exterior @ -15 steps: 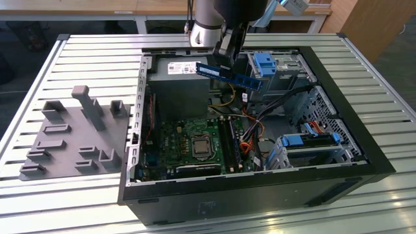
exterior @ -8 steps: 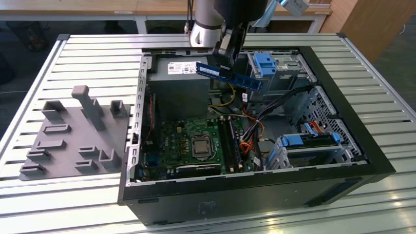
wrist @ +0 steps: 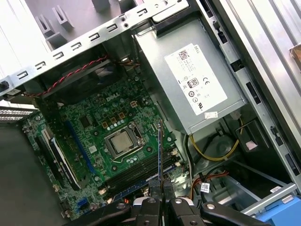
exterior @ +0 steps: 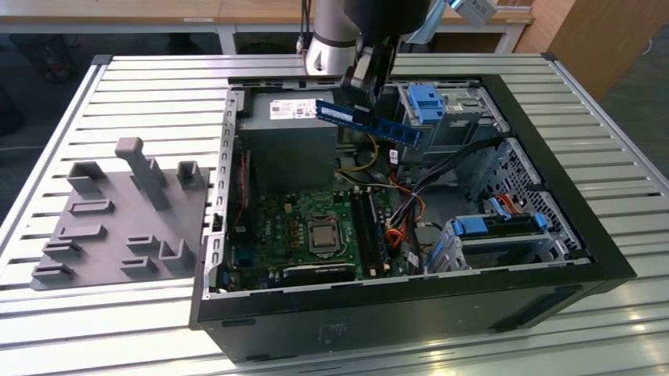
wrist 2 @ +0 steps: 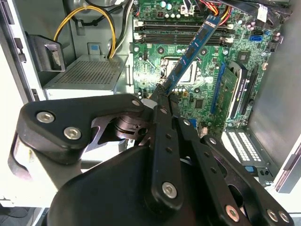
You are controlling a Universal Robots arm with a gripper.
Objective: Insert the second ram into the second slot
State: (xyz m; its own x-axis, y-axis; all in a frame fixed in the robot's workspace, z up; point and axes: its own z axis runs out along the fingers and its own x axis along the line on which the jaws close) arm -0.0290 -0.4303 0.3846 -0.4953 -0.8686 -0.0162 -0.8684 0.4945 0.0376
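A: Exterior view, upper centre: claw (exterior: 359, 106) clenched on second ram (exterior: 393, 130), tilted, well above memory slots (exterior: 368, 227).
B: Noted. Advise levelling stick, squaring along slot, lowering straight, pressing both ends evenly.

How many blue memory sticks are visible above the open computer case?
1. The second ram, tilted, is clamped in the tool over the open case. Another stick sits in a slot on the motherboard.
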